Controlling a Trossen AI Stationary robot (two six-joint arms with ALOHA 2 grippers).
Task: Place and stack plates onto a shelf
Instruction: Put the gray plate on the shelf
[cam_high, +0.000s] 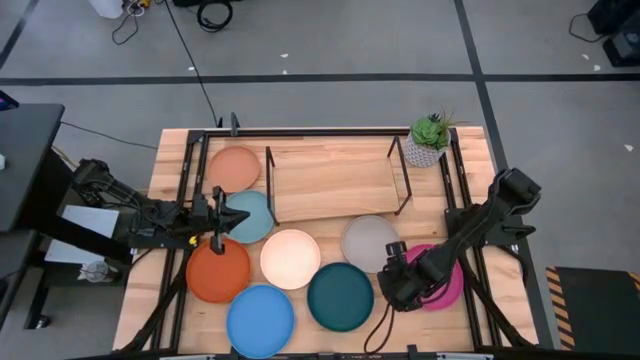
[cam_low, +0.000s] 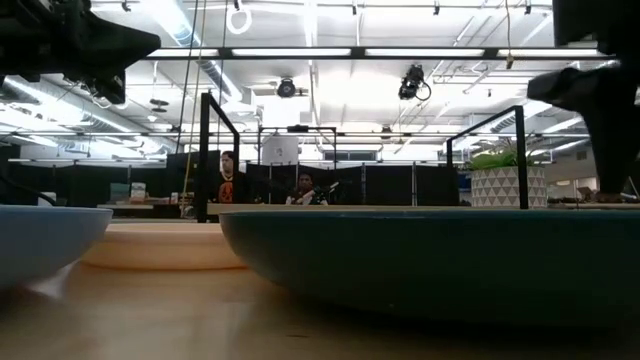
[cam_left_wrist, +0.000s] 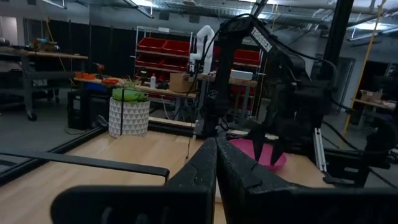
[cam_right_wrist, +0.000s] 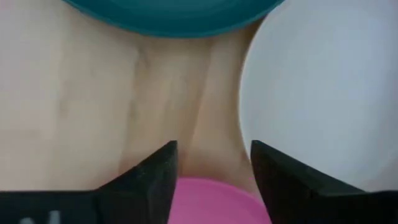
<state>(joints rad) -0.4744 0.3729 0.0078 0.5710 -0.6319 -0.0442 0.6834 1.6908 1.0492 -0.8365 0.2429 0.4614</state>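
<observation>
High view: shelf (cam_high: 335, 180) holds nothing; right pincer (cam_high: 398, 282) spread over magenta plate (cam_high: 447, 285).

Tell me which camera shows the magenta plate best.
The high view: the magenta plate lies right of the dark teal plate, partly under the right end effector. The right wrist view shows only its edge, the left wrist view shows it distantly, the low view not at all.

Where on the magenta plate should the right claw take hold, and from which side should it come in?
Probably the rim. The magenta plate lies flat on the table, so only its thin raised edge offers a pinch. The right claw hangs open above the edge nearest the grey plate and dark teal plate. Come down there, one finger inside the rim and one outside, in the bare gap between the plates.
</observation>
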